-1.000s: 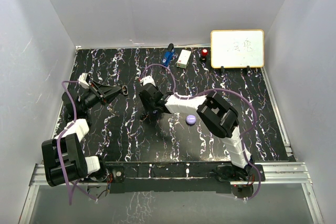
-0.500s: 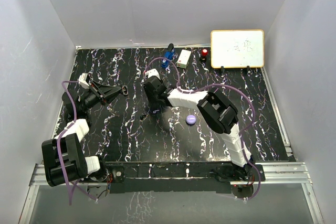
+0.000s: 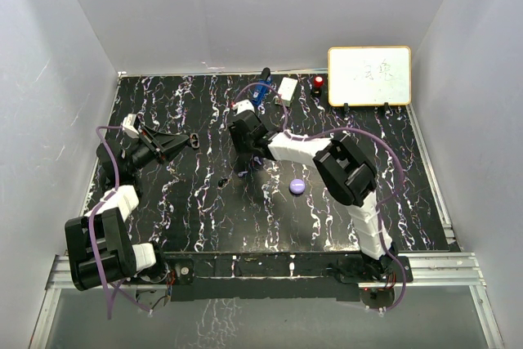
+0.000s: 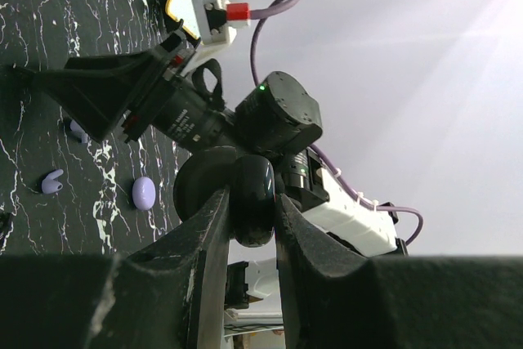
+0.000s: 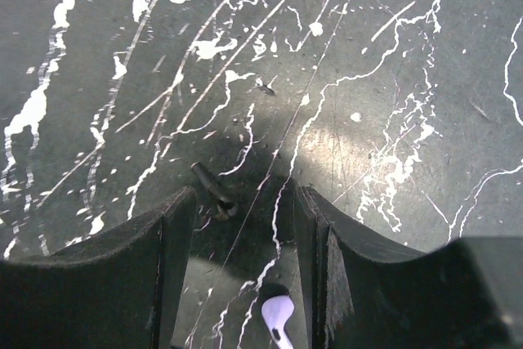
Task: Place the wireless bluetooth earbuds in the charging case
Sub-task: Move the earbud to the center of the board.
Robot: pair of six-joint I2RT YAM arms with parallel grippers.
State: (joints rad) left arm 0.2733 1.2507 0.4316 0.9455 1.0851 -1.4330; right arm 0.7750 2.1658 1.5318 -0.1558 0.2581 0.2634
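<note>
My left gripper is shut on a black round charging case and holds it above the table at the left. A lavender round case lies closed on the black marbled table. My right gripper hovers open just above the table at mid-centre. A lavender earbud lies between its fingers, close to the camera. A black earbud lies just off its left fingertip. In the left wrist view another lavender earbud lies on the table near the lavender case.
A small whiteboard stands at the back right. Beside it along the back edge are a red item, a white box and a blue gadget. White walls enclose the table on three sides.
My right gripper has moved toward the back of the table and slightly right, staying open. The left arm and its black case have not moved.
</note>
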